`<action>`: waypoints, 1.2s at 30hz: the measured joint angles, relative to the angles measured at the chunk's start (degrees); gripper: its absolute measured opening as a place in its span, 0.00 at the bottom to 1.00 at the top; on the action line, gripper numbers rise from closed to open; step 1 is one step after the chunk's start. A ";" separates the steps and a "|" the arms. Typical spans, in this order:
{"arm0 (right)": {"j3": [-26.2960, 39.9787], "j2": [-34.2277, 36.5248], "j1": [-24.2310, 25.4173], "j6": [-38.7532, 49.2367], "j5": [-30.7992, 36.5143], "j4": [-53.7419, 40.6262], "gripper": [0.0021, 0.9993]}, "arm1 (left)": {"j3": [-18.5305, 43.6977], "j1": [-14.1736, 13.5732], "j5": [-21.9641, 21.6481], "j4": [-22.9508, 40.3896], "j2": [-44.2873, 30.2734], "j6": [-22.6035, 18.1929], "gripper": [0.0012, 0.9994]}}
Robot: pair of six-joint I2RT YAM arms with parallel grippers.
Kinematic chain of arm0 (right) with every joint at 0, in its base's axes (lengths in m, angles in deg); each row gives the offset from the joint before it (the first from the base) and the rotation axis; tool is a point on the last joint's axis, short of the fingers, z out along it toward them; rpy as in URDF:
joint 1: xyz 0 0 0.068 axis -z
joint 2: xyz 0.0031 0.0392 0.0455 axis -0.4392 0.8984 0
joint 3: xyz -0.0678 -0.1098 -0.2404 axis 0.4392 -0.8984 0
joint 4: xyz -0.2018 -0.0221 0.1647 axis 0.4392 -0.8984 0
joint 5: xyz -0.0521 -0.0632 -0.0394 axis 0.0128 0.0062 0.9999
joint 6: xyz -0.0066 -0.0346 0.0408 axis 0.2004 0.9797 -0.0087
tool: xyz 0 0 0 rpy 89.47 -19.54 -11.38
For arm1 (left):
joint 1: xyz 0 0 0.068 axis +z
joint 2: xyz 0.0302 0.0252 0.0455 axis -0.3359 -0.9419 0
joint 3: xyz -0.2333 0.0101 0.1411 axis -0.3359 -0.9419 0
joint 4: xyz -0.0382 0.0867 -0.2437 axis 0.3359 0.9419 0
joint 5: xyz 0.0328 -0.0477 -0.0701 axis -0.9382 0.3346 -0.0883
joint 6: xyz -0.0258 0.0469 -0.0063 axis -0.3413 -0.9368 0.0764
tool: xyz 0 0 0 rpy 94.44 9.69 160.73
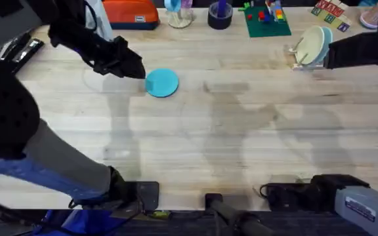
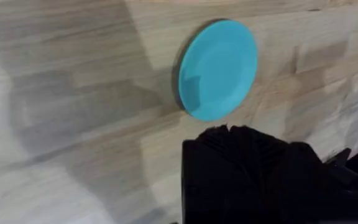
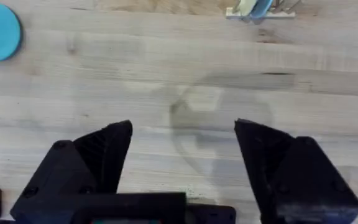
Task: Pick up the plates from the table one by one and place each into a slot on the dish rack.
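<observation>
Now | dish rack point(image 1: 305, 59): plates slotted | right end effector point(image 3: 182, 146): apart | left: shut

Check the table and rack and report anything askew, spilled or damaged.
Nothing stands out. One blue plate lies flat on the table by the left claw; the dish rack stands upright with plates in it. No spill or breakage shows.

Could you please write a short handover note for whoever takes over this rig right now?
Left gripper: at the edge of the blue plate, which lies flat on the table; jaws shut.
Right gripper: jaws open, empty, above bare table.
Dish rack: far right, already holding plates upright.
Done: some plates racked.
Left: grasp the blue plate and slot it in.
</observation>
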 joint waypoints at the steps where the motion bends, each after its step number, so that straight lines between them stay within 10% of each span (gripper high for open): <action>1: 0.00 0.00 0.00 0.00 0.02 0.00 0.99 | 0.00 0.00 0.24 -0.56 -0.65 -0.08 0.04; 36: 0.34 1.53 0.00 -0.07 -4.42 0.66 0.99 | 0.85 0.66 11.82 -10.37 -16.35 -0.61 0.04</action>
